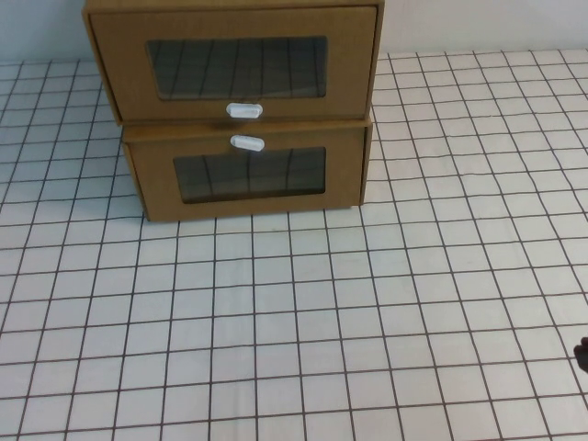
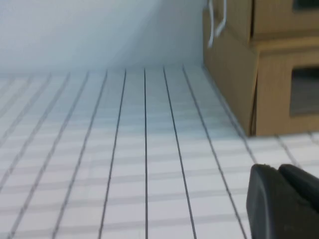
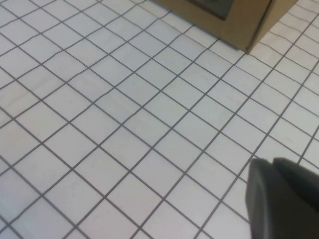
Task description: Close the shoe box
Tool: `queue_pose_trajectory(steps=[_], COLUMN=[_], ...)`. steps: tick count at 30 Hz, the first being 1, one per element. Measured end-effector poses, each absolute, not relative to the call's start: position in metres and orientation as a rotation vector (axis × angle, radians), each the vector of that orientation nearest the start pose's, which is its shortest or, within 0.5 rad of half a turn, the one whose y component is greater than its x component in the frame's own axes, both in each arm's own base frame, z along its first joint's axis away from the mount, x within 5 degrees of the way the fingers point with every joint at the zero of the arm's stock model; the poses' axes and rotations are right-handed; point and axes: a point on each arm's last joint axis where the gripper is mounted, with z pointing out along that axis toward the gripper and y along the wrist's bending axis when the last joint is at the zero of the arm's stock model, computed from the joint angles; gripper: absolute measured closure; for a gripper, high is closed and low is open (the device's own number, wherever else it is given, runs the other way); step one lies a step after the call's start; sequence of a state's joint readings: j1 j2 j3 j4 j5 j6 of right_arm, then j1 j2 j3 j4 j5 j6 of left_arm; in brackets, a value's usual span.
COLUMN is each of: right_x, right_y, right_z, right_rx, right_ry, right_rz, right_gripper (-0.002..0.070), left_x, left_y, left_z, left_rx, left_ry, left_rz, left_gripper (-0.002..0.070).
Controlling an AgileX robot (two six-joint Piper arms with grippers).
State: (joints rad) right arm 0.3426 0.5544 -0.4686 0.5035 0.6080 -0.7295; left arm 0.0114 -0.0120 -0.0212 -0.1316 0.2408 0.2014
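Moving well above the table [image 1: 303,331], the left pincer [image 2: 284,204] shows only as a dark body at the edge of its wrist view; its opening cannot be told, and it holds and touches nothing visible. The right pincer [image 3: 281,199] appears likewise as a dark body in its wrist view and as a dark speck at the right edge of the high view [image 1: 582,354]; its opening cannot be told either, and nothing is seen in it.

Two cardboard boxes stand stacked at the far middle of the table. The shoe box [image 1: 234,64] is the upper one, with its window [image 1: 237,67] in the front and its white tab [image 1: 244,110] just below the window. Its front sits level with the surrounding frame. The lower box [image 1: 248,175] carries its tab [image 1: 247,142] above its window. Contents cannot be made out through either window; only grid reflections show.

The shoe box fronts toward the robot, its long axis running left to right. Both pincers lie well apart from the stack.
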Motion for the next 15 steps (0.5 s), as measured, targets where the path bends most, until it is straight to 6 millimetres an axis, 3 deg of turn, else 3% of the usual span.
queue_pose_trajectory(steps=[6,15], right_x=[0.088,0.085], right_y=[0.061,0.063], right_z=[0.28,0.278], right_rx=[-0.833,-0.844], right_ry=[1.969,1.993], right_rz=[0.37,0.411], right_gripper=[0.0689,0.0689], left_x=[0.053,0.052], left_y=[0.0,0.001], left_z=[0.172,0.17], left_rx=[0.066,0.063], left_ry=[1.863,1.881], left_rz=[0.034,0.05], left_gripper=[0.0679,0.0679])
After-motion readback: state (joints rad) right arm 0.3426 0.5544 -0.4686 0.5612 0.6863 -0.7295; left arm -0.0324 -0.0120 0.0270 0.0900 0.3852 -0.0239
